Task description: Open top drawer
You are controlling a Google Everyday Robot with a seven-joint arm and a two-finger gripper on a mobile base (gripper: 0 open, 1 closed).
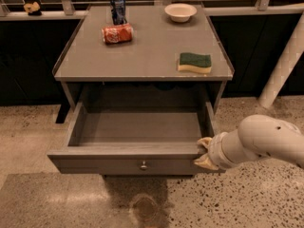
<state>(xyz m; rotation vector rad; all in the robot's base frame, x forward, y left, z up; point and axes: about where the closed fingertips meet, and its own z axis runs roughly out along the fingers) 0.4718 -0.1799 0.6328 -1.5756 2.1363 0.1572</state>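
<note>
White arm [266, 139] held low, gripper [203, 152] at front corner of top drawer [104, 165].

gripper [205, 154] — at top drawer [109, 165] right front corner; hides it | arm [266, 139] — cut by right edge

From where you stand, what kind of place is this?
Probably an office kitchen or test room: speckled stone floor, a grey cabinet with its top drawer open, cans, a bowl and a sponge on it. The gripper is at the drawer's right front corner.
</note>
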